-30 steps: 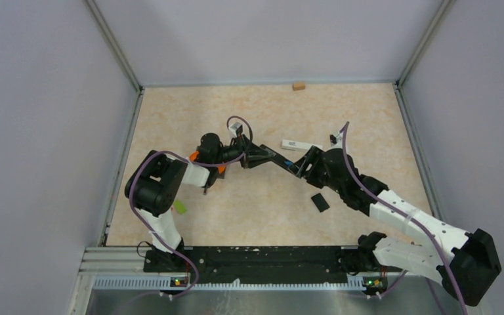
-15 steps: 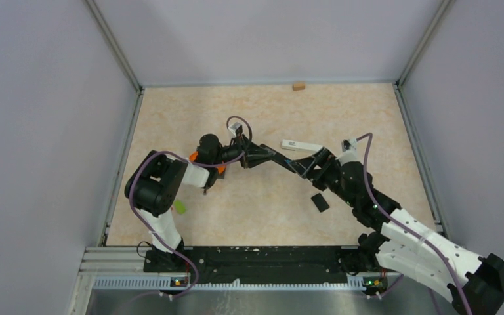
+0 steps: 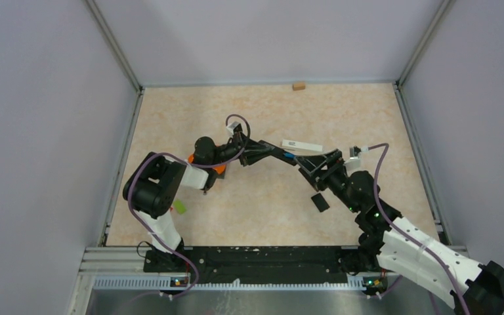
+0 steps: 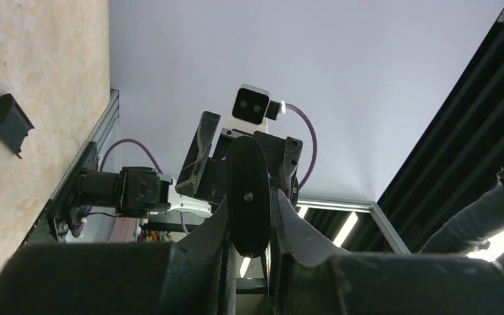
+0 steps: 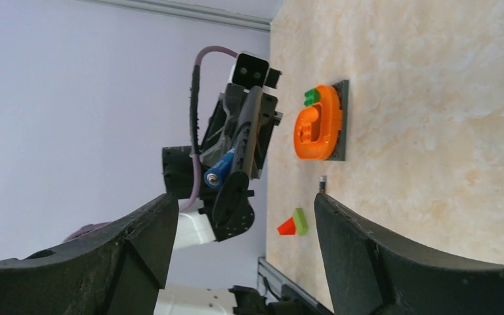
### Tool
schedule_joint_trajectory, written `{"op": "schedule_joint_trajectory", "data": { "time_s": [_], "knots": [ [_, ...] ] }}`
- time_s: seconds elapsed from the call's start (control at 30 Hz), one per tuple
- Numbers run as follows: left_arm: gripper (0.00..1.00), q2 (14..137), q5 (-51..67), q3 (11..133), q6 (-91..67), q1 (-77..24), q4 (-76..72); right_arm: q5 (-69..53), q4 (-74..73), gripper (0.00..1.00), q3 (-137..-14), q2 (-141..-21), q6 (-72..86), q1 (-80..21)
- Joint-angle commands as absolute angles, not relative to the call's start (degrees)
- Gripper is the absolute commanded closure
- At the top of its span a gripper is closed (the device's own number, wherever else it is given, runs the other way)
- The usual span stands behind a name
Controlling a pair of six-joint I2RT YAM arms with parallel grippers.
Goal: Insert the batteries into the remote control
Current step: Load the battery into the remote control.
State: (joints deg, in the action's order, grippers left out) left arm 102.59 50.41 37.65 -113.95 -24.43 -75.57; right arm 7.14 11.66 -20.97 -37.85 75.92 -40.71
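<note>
My left gripper [image 3: 257, 153] is shut on a black remote [image 3: 282, 156] and holds it off the table, pointing right. It grips the remote's end in the left wrist view [image 4: 248, 190]. A blue battery [image 3: 289, 156] sits on the remote near its far end; in the right wrist view the blue battery [image 5: 220, 172] lies against the remote [image 5: 236, 197]. My right gripper [image 3: 320, 164] is open and empty, facing the remote's tip with a small gap, jaws wide apart [image 5: 244, 207]. One small dark battery [image 5: 322, 182] lies on the table.
A black battery cover [image 3: 319, 201] lies on the table below my right gripper, also in the left wrist view [image 4: 10, 121]. A white slim device [image 3: 302, 144] lies behind the remote. An orange toy [image 5: 318, 125], red and green blocks [image 5: 293, 223] and a far wooden block [image 3: 298, 85].
My right gripper has risen and opened wider. The left gripper has raised the remote slightly; the blue battery stays on it.
</note>
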Motion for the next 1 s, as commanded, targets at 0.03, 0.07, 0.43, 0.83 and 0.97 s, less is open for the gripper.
{"op": "schedule_joint_trajectory", "data": {
  "time_s": [0.03,0.07,0.43,0.83,0.97],
  "knots": [
    [1.00,99.8,49.5,37.0,-117.0,-24.6,-81.3,7.6,21.2,0.25,-20.9,-39.3,79.9,-40.4],
    [1.00,99.8,49.4,36.9,-117.2,-24.6,-81.4,7.8,21.4,0.26,-20.9,-39.6,80.3,-40.4],
    [1.00,100.1,49.5,37.0,-118.3,-24.6,-82.9,8.6,25.1,0.51,-19.3,-40.7,82.6,-40.4],
    [1.00,100.1,49.9,37.9,-117.5,-24.7,-83.0,9.6,30.7,0.45,-16.0,-39.9,83.8,-40.3],
    [1.00,100.3,49.9,37.8,-117.7,-24.7,-83.5,9.8,30.3,0.41,-16.1,-39.9,83.5,-40.3]
  ]
}}
